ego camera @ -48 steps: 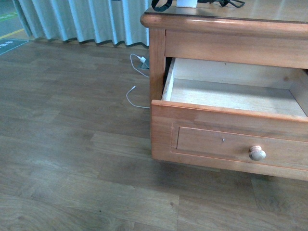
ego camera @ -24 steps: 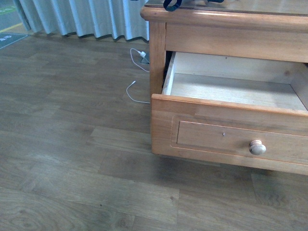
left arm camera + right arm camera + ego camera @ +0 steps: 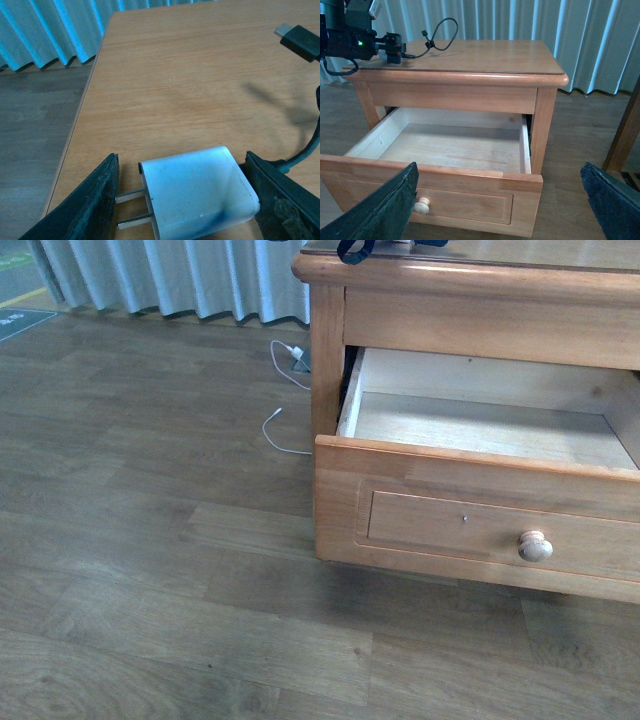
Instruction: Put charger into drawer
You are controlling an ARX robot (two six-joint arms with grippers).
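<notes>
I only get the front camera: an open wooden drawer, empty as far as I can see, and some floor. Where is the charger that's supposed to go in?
Observer: The left wrist camera shows the small white cube-shaped charger lying on the honey-coloured wooden cabinet top, between the left gripper's two black fingers.
Operator: So it's grabbed?
Observer: Cannot tell. Its metal prongs seem to reach one finger, and the other finger sits at its back.
Operator: And the other arm?
Observer: The right gripper is open and empty, facing the pulled-out honey-coloured wooden drawer.
</notes>
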